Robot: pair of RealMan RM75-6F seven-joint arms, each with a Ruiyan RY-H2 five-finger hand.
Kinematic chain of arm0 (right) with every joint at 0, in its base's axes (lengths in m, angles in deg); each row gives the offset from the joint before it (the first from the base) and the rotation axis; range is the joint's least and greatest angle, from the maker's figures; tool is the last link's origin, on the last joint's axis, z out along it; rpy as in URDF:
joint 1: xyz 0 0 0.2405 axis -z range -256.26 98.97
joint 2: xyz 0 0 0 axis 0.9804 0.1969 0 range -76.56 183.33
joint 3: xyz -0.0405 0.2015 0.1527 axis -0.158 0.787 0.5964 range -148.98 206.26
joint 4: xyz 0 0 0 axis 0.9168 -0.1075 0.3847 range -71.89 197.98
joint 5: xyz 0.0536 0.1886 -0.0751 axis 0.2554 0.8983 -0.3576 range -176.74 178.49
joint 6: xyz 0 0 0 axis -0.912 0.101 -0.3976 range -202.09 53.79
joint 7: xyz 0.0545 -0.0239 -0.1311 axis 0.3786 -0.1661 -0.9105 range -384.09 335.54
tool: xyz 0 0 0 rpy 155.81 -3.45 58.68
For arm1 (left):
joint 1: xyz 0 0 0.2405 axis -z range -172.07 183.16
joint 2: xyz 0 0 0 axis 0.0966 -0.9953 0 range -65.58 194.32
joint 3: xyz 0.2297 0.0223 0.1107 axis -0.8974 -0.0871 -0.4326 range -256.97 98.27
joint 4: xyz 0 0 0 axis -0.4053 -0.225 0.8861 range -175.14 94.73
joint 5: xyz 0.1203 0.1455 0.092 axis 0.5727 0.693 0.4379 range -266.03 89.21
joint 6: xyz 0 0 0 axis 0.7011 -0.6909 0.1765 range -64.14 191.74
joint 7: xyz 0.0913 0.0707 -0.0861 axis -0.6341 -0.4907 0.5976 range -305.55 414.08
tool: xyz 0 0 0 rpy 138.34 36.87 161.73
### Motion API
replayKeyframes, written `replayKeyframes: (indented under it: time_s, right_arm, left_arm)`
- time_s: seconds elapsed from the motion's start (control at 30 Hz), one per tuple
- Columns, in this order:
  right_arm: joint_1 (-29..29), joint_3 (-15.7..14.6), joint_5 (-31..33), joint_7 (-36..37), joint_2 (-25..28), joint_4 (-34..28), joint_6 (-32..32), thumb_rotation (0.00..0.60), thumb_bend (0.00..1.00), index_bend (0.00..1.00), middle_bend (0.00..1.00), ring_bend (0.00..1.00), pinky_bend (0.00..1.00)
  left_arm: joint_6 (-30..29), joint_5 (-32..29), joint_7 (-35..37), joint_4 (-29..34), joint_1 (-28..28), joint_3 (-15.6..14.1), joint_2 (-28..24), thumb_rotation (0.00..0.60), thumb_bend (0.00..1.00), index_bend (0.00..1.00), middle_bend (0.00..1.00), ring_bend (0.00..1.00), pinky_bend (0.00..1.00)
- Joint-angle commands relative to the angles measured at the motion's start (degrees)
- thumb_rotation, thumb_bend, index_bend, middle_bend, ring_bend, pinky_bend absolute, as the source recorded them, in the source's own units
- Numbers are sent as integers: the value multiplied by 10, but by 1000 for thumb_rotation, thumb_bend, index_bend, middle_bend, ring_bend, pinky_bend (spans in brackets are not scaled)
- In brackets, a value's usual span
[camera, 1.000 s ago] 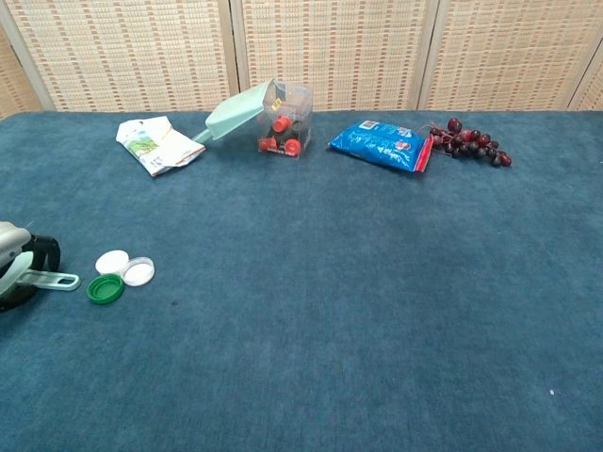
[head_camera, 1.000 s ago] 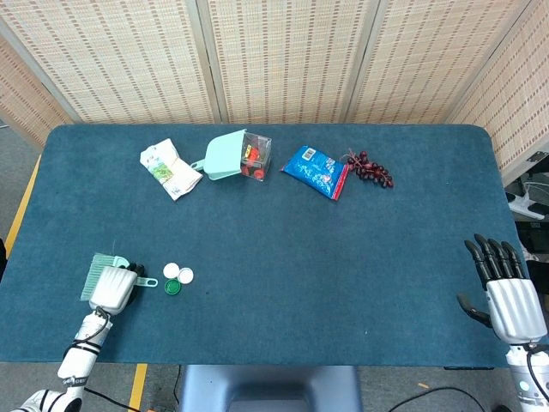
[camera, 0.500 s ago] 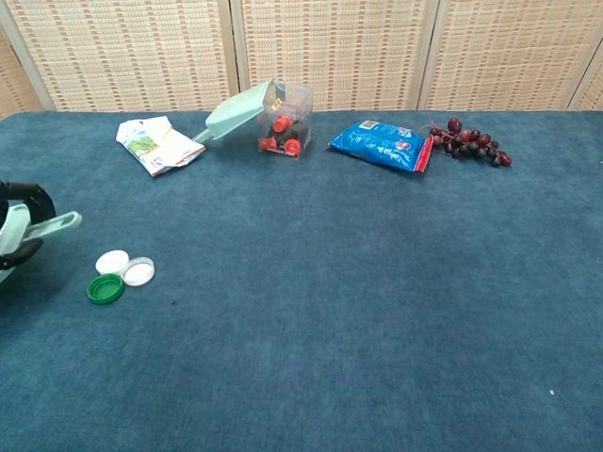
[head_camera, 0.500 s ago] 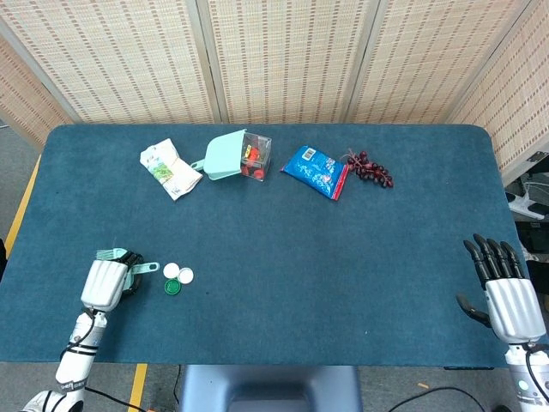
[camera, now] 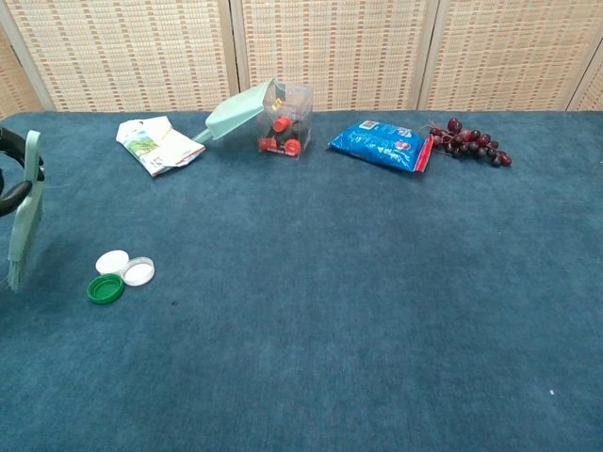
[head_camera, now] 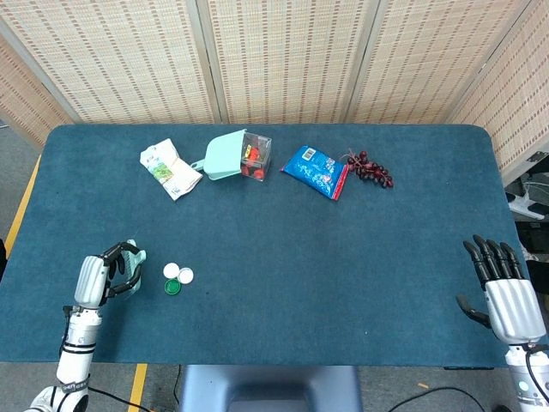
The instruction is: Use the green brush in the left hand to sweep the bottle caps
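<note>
Since the earlier frame the left hand [head_camera: 94, 278] has turned the pale green plastic brush [camera: 24, 215] from flat to upright, bristles down, gripping it at lower left of frame just beside the three bottle caps [head_camera: 177, 278], two white, one green; right hand [head_camera: 509, 294] rests open, fingers apart, at lower right.

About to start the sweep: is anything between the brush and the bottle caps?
Nothing visible. The green brush, held by the left hand, hangs bristles down just left of the bottle caps, with only bare tabletop between.
</note>
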State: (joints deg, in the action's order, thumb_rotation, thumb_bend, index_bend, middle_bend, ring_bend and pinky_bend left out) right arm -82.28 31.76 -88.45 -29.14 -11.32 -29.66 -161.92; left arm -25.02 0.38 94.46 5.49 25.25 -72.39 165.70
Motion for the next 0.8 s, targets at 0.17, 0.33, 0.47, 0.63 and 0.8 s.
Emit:
replayKeyframes:
  time_s: [0.17,0.33,0.47,0.63,0.8]
  right_arm:
    - [0,1,2,2,1,0,0,600,174,0,0,0,0]
    - [0,1,1,2,1,0,1,600,175,0,0,0,0]
    - [0,1,1,2,1,-1,0,600,174,0,0,0,0]
    - [0,0,-1,4,2,-2,0,600,175,0,0,0,0]
    - [1,1,-1,9,4,-2,-3,600,174,0,0,0,0]
  left_arm:
    - [5,15,56,-78,11,-18,48,600,672,746,894,705,842]
    - [15,19,70,-90,14,-29,55,600,670,747,894,705,842]
    - [21,19,85,-86,18,-32,57,600,671,747,896,704,842]
    - [30,23,98,-66,31,-34,60,600,671,747,896,704,842]
    - [41,31,101,-40,49,-37,65,600,671,747,896,705,842]
